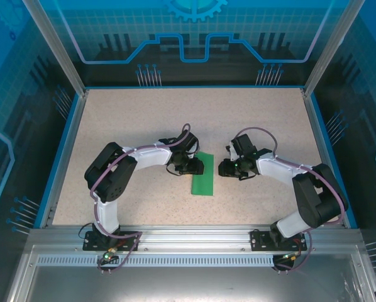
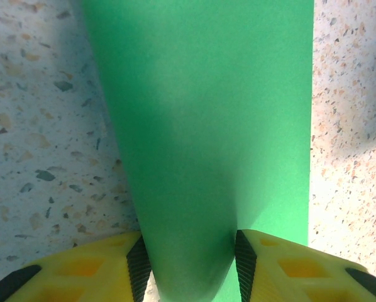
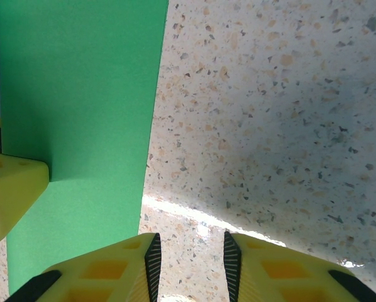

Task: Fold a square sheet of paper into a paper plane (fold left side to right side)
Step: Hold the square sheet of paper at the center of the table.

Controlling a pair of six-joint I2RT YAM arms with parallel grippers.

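Your thin, bright green square sheet of paper [image 1: 204,177] lies near the middle of the speckled beige table [image 1: 125,119], a little toward the near edge. From above it reads as a narrow strip, so the left side looks already brought over toward the right.

Your left gripper [image 1: 191,167] sits at the strip's left edge. Its wrist view shows the yellow fingers with black ribbed pads [image 2: 139,267] parted around a rounded bulge of green paper, so it is not grasping the sheet but resting at what looks like an uncreased bend. Your right gripper [image 1: 227,168] hangs just beside the strip's right edge without touching it. Its jaws stand parted with bare table showing between them, and it holds nothing.

Treat the sheet as very light and floppy, with some spring in it. In my judgement the bend will pop back open if you move away before pressing it flat. The paper will probably slide on the smooth table rather than stay put, and a hard tug could wrinkle or tear it.

Take hold at an edge or corner with a shallow bite of the pad tips — never mid-sheet. I would use your free gripper to pin the layers near the right edge while the fold is flattened.
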